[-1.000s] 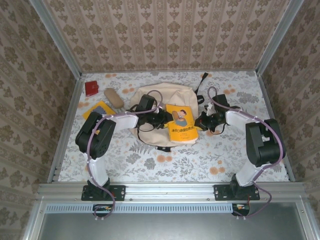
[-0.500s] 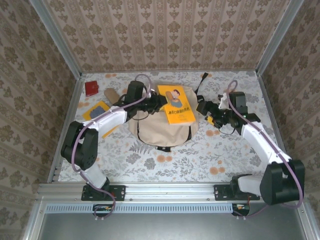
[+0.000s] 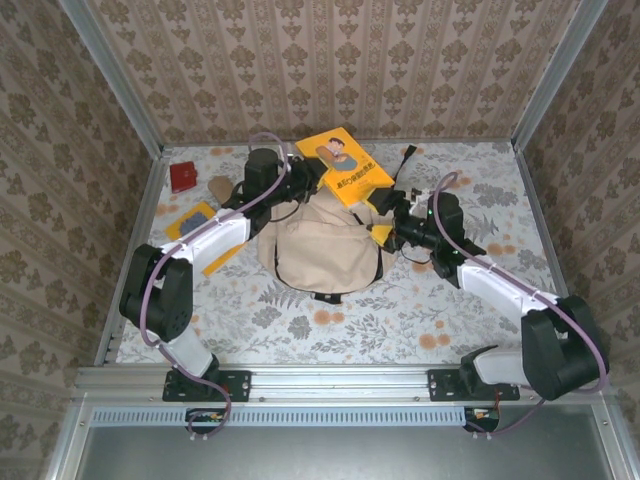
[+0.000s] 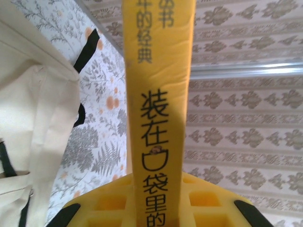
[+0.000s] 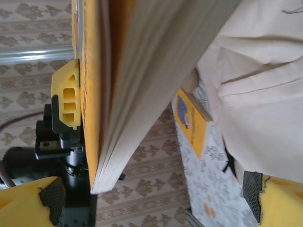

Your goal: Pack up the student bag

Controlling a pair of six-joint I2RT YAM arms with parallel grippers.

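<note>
- Fabric of the student bag [image 3: 320, 250] looks soft, limp and probably light. It slumps on the counter [image 3: 300, 325], below the left gripper [image 3: 315, 176] and just to the left of the right gripper [image 3: 386, 216].
- Left gripper is clamped on a yellow book [image 3: 345, 165], raised over the bag's far edge.
- Right gripper's jaws stand wide apart, holding nothing.
- Best hold, I judge, is a pinch on a black strap [image 4: 87, 45] or the opening's rim, since loose cloth will sag and fold.
</note>
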